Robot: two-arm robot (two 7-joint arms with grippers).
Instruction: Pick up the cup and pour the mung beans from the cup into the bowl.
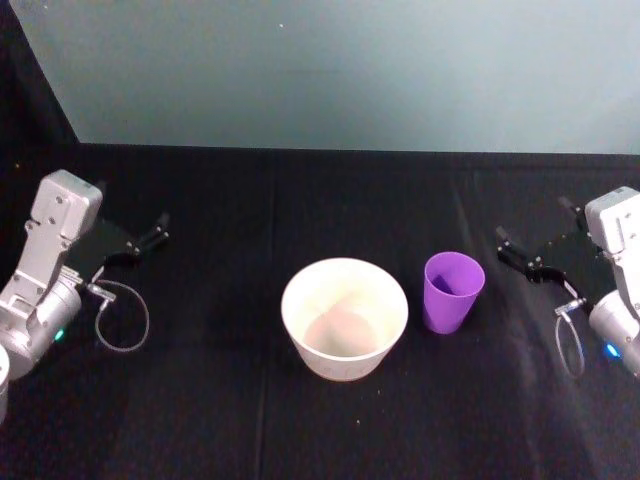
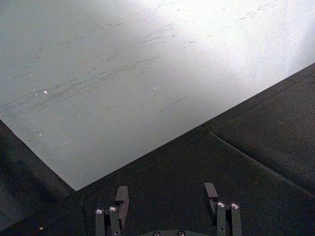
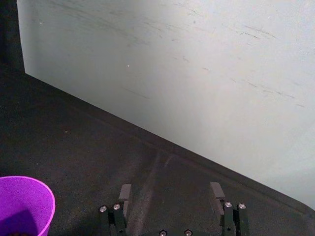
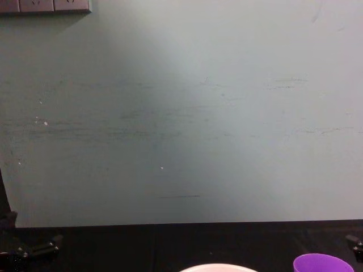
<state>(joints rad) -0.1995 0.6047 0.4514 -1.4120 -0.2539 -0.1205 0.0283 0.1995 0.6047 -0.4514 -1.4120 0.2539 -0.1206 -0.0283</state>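
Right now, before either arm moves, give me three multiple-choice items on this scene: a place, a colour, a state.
1. Where is the cup relative to the bowl?
A. on the robot's right of it
B. on the robot's left of it
C. inside it

2. What colour is the cup?
A. green
B. purple
C. white

3. The left gripper and right gripper are:
A. both shut on nothing
B. one shut on the cup
C. both open, empty

Answers: 1 A, the head view shows it standing right of the bowl; 2 B, its wall is bright purple; 3 C, each wrist view shows jaws apart with nothing between.
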